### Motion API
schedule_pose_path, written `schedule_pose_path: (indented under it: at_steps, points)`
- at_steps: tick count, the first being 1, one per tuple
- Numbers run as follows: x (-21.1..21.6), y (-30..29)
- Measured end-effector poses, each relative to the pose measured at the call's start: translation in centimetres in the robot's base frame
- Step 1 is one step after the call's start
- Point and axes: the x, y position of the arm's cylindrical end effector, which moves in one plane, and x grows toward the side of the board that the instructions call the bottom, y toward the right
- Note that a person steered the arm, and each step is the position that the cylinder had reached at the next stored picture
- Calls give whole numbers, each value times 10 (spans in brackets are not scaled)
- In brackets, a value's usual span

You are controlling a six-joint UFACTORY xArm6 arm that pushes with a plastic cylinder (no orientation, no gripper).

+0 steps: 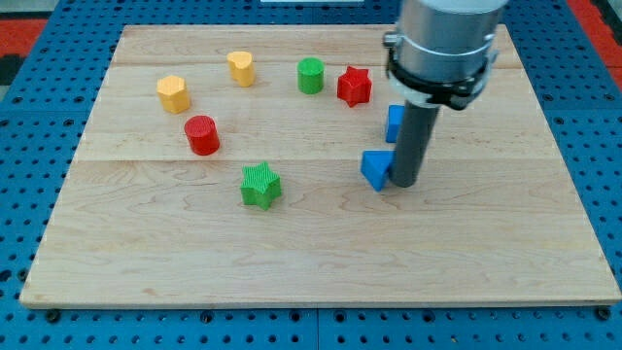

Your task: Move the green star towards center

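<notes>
The green star (260,185) lies on the wooden board (311,262), left of the board's middle and a little toward the view's bottom. My tip (402,184) rests on the board to the right of the middle, well to the right of the green star. It touches or nearly touches the right side of a blue triangle-shaped block (375,169). The rod hangs from the grey arm (442,44) at the view's top right.
A second blue block (394,122) sits just above, partly hidden behind the rod. A red star (355,86), a green cylinder (310,75), a yellow heart (241,68), a yellow hexagon (173,94) and a red cylinder (202,134) lie across the upper board.
</notes>
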Motion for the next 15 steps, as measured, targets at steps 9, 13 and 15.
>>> schedule_pose_path:
  at_steps: [9, 13, 15]
  points:
    - [45, -115]
    - [-9, -231]
    - [-3, -183]
